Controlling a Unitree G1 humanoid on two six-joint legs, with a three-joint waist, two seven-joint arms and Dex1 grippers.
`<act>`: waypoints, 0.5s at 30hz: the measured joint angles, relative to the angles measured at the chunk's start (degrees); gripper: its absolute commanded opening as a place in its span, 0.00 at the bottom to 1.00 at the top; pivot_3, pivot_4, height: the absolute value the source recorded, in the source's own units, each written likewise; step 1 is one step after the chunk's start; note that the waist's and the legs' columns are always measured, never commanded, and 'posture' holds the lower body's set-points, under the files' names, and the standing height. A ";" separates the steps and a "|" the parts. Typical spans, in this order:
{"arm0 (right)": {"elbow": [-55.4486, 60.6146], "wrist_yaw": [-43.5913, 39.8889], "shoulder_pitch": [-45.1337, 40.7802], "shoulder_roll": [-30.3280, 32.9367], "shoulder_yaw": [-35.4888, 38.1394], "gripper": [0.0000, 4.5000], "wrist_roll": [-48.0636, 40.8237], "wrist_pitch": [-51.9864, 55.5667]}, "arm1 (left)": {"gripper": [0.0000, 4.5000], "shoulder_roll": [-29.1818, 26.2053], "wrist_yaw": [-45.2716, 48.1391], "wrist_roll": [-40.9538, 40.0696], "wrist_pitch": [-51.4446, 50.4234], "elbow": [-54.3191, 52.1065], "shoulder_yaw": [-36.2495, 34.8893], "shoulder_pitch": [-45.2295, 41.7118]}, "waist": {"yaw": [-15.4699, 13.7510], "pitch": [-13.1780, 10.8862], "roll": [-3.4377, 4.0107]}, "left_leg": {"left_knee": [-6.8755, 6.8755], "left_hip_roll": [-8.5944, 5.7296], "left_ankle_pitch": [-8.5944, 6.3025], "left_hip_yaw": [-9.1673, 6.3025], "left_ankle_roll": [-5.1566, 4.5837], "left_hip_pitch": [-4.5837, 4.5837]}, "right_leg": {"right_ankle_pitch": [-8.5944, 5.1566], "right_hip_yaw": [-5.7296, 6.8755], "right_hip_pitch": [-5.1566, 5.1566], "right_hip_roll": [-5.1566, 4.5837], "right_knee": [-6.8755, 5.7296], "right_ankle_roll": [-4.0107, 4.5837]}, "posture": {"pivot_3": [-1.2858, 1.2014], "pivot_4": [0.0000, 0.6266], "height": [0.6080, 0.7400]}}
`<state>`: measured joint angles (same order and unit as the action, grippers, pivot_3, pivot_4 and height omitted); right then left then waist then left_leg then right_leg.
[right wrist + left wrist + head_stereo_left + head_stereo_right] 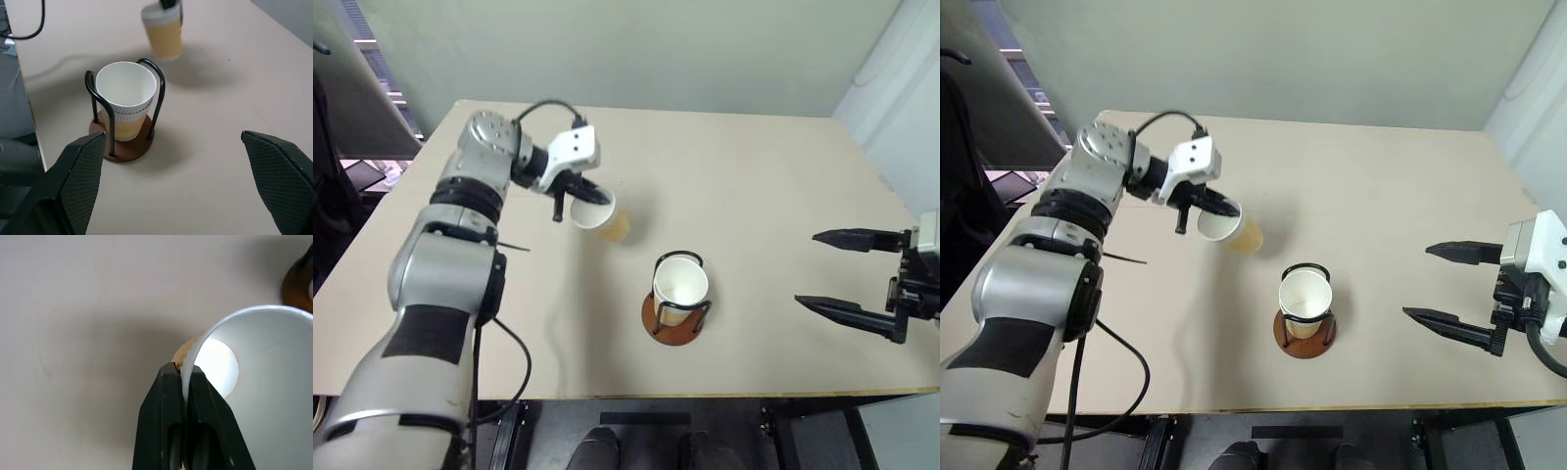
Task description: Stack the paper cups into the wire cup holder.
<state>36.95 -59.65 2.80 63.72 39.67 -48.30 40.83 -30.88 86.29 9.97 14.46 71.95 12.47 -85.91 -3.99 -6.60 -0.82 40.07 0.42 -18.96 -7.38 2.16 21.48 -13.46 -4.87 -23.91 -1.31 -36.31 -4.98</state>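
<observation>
The left gripper (576, 201) is pinched on the rim wall of a paper cup (599, 216), held clear of the table (754, 176) toward its far left corner. The thin wall could buckle or slip from so narrow a pinch. The cup's long axis is tilted, mouth toward the left. The wire holder (676, 311), already holding stacked cups (680, 286), stands by the near edge; the right gripper (862, 277) is spread wide.

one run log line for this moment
left gripper: shut on paper cup rim, lifted | right gripper: open, idle | holder: two cups nested
</observation>
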 measured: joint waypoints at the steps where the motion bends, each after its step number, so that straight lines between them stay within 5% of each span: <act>1: -0.17 -0.19 0.00 0.05 0.00 1.00 0.28 -0.10 | 0.00 0.89 1.79 -1.45 0.52 -1.00 -0.80 -0.89 | 0.00 0.00 0.00 | 0.00 -0.05 0.00 0.03 -0.02 0.04 | 0.01 0.01 0.00 -0.01 0.04 -0.02 | 0.52 0.24 1.00; 6: -0.26 -1.17 0.69 0.11 0.58 1.00 1.34 -0.21 | 0.00 4.58 3.97 -14.12 -0.43 -9.64 1.57 -2.56 | -0.02 0.00 0.00 | 0.06 -0.06 0.02 0.11 -0.11 0.24 | 0.14 0.00 -0.02 -0.10 0.25 -0.25 | 0.52 0.24 1.00; 15: 3.40 0.18 2.55 -0.53 2.45 1.00 1.17 1.05 | 0.00 -2.53 4.34 -37.85 -3.51 -35.16 24.81 3.15 | 0.07 0.08 0.15 | 0.14 0.00 -0.01 0.19 -0.19 0.20 | 0.25 -0.08 -0.01 -0.16 0.19 -0.35 | 0.52 0.24 1.00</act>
<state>40.35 -59.46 5.34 63.20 42.12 -47.13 41.89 -33.41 90.62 -27.88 10.95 36.80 37.28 -82.76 -3.92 -6.52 -0.67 40.21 0.42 -18.97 -7.19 1.97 21.68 -13.22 -4.94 -23.92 -1.47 -36.12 -5.33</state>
